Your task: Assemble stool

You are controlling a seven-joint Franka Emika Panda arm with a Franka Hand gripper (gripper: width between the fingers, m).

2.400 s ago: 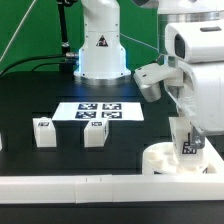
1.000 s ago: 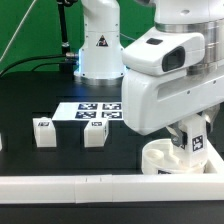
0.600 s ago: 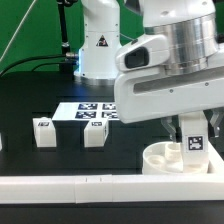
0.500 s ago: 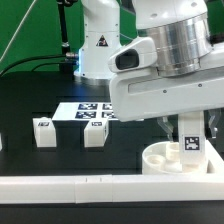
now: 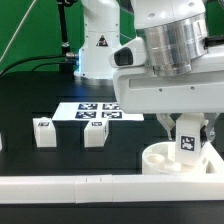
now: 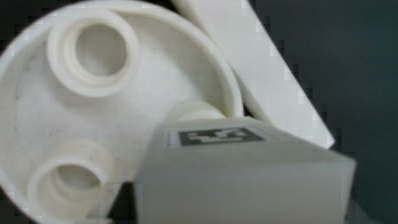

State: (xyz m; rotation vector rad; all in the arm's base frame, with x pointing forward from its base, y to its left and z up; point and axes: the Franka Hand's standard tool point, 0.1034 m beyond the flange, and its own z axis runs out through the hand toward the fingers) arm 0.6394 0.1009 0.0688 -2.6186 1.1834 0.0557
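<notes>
The round white seat (image 5: pixel 166 160) lies at the exterior view's right, next to the border wall. My gripper (image 5: pixel 188 138) is shut on a white block leg (image 5: pixel 187 145) with a tag, held upright with its lower end at the seat's top. Whether it touches the seat I cannot tell. In the wrist view the leg (image 6: pixel 228 170) fills the foreground over the seat (image 6: pixel 54 110), which shows two round sockets. A finger's dark tip is seen there at the lower left. Two other legs (image 5: pixel 43 131) (image 5: pixel 95 133) stand on the black table at the exterior view's left.
The marker board (image 5: pixel 98 112) lies flat behind the two loose legs. The long white border wall (image 5: pixel 90 185) runs along the front edge, and it also shows in the wrist view (image 6: pixel 267 70). The robot base (image 5: pixel 100 50) stands at the back.
My wrist has turned in place over the seat, so the arm now hides most of the right side. The held leg has stayed over the seat, shifting only slightly.
</notes>
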